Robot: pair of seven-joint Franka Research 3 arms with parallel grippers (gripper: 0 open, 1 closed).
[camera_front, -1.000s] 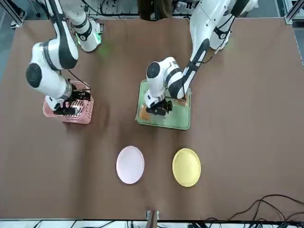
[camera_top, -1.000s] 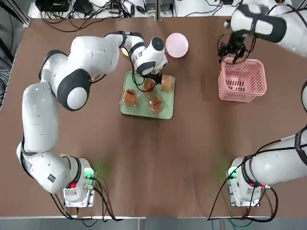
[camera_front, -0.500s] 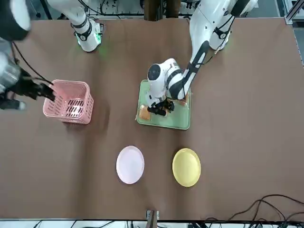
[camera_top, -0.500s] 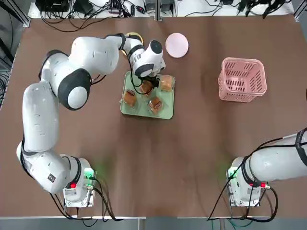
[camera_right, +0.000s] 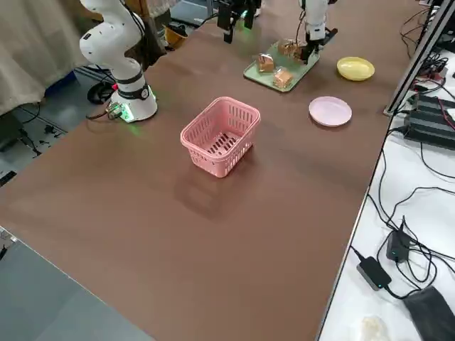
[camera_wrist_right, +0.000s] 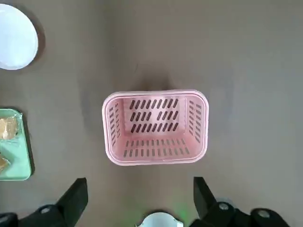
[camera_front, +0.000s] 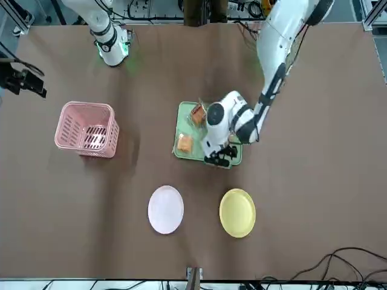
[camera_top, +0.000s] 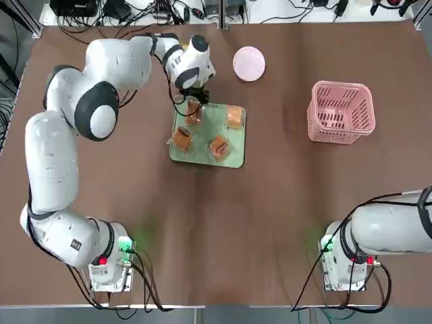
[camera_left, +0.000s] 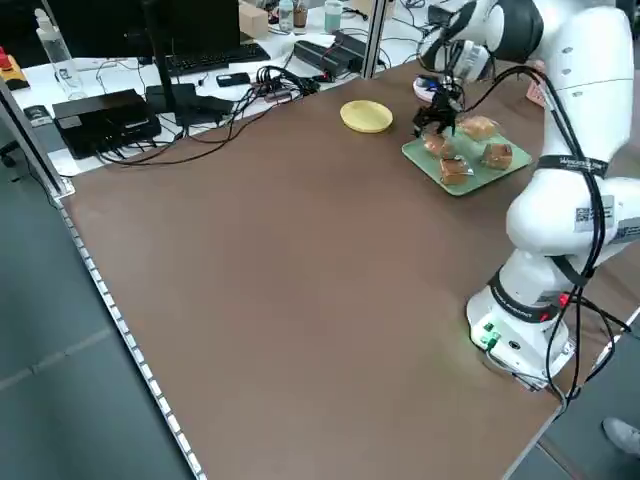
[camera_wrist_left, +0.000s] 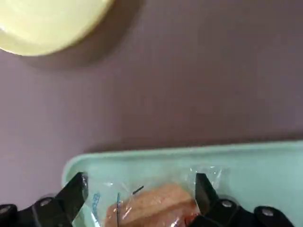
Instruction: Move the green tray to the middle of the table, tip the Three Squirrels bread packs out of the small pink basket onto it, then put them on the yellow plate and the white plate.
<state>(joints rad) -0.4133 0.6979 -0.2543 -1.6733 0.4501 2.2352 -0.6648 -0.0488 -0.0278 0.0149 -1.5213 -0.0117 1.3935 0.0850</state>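
The green tray [camera_top: 233,137] lies mid-table with the Three Squirrels bread packs on it. My left gripper [camera_top: 192,103] hangs over its far-left corner, open, fingers [camera_wrist_left: 73,191] either side of one bread pack [camera_wrist_left: 151,208]. Other bread packs [camera_top: 234,117] [camera_top: 182,137] [camera_top: 219,146] lie loose on the tray. The yellow plate [camera_front: 237,212] and the white plate [camera_front: 165,209] sit beyond the tray. The small pink basket [camera_top: 341,111] stands upright on the right. My right gripper [camera_wrist_right: 139,182] is open, high above the basket [camera_wrist_right: 155,126].
Cables and equipment [camera_left: 120,110] line the far table edge behind the plates. Brown tabletop [camera_top: 270,223] stretches between the tray and both arm bases.
My left gripper slid from the tray's middle to its far-left corner, and the pack between its fingers shifted with it. My right gripper rose away from the basket, out of the top view.
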